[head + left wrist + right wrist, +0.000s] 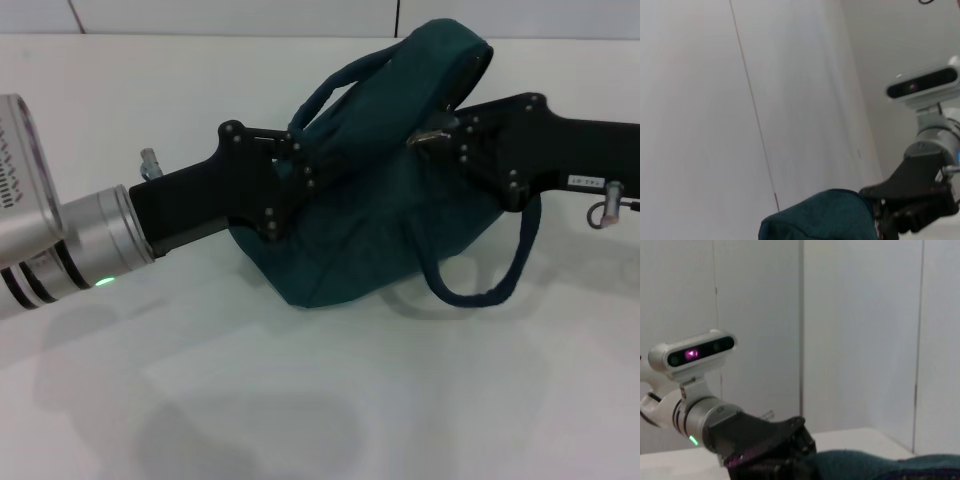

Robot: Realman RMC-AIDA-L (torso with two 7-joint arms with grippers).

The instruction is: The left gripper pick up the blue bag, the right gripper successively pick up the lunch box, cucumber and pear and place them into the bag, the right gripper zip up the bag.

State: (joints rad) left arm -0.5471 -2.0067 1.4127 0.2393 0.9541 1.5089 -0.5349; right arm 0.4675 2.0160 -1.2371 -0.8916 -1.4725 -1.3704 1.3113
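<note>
The blue bag (370, 240) sits mid-table, its top bulging up and one loop handle (505, 275) hanging down its front. From the left, my left gripper (300, 165) is shut on the bag's left upper edge, beside the other handle (330, 90). My right gripper (440, 135) comes in from the right and is shut on the silver zipper pull (430, 139) on top of the bag. The left wrist view shows the bag (820, 217) with the right gripper (885, 220) at it. In the right wrist view, the left gripper (790, 440) is at the bag (880, 467). The lunch box, cucumber and pear are out of view.
The white table (300, 400) spreads out in front of the bag and to both sides. A panelled white wall (200, 15) stands right behind the table's back edge.
</note>
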